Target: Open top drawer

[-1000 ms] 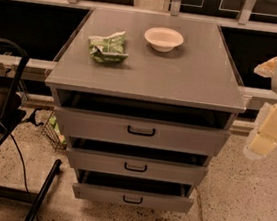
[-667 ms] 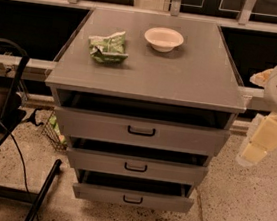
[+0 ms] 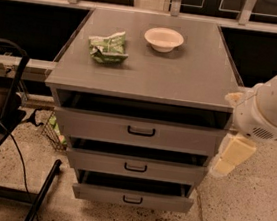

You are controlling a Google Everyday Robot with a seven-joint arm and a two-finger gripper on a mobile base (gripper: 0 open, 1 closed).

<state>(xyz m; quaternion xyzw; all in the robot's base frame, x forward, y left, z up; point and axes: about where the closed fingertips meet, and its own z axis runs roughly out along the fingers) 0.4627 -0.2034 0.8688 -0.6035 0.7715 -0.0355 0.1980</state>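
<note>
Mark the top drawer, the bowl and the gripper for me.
top drawer (image 3: pixel 141 131), camera view, black handle at front centre.
bowl (image 3: pixel 163 39), camera view, its inside.
gripper (image 3: pixel 223 165), camera view, pale lower end, right of top drawer.

You are looking down on a flat, matte grey worktop. Two things are sitting on it, both toward the far edge. A crumpled green packet is lying on the far left part, creased and partly flattened. A white bowl is standing upright to the right of it, near the middle of the far edge, and is not touching the packet. The claw is hanging just off the worktop's near right corner, slightly above the level of its surface.
</note>
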